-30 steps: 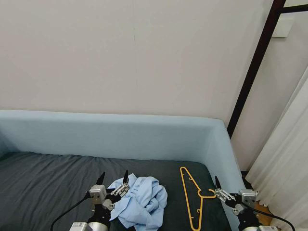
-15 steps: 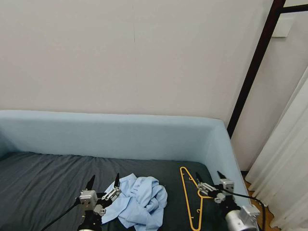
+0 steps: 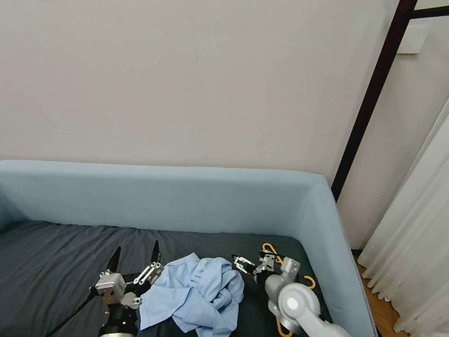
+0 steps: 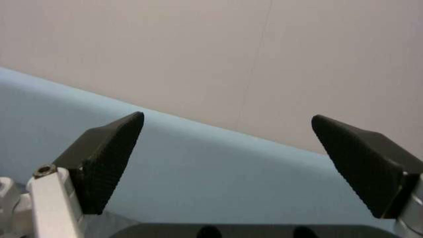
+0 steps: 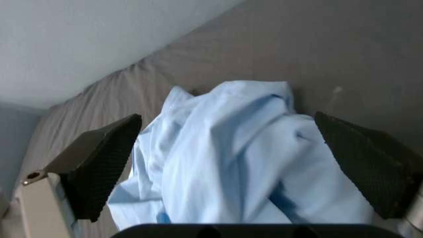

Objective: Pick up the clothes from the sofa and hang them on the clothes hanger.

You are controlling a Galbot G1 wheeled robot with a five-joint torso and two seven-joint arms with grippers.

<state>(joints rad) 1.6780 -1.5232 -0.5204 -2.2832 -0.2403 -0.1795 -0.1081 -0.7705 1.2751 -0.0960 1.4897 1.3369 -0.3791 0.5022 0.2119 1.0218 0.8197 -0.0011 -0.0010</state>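
A crumpled light blue shirt (image 3: 200, 289) lies on the sofa's dark grey seat (image 3: 56, 260). Just right of it lies an orange hanger (image 3: 269, 248), partly covered by my right arm. My left gripper (image 3: 135, 250) stands open at the shirt's left edge, fingers pointing up; in its wrist view the left gripper (image 4: 226, 118) faces the sofa back (image 4: 198, 168). My right gripper (image 3: 250, 264) reaches leftward over the hanger to the shirt's right edge. It is open, and in its wrist view the right gripper (image 5: 228, 118) has the shirt (image 5: 218, 163) lying between and beyond its fingers.
The light blue sofa back (image 3: 161, 196) runs behind the seat and its arm (image 3: 330, 232) closes the right side. A dark pole (image 3: 372, 98) leans up at the right, with a white curtain (image 3: 421, 246) beside it. The seat's left part is bare.
My right gripper has swung left from the sofa's right edge across the hanger to the shirt. My left gripper has shifted left and higher, off the shirt's top.
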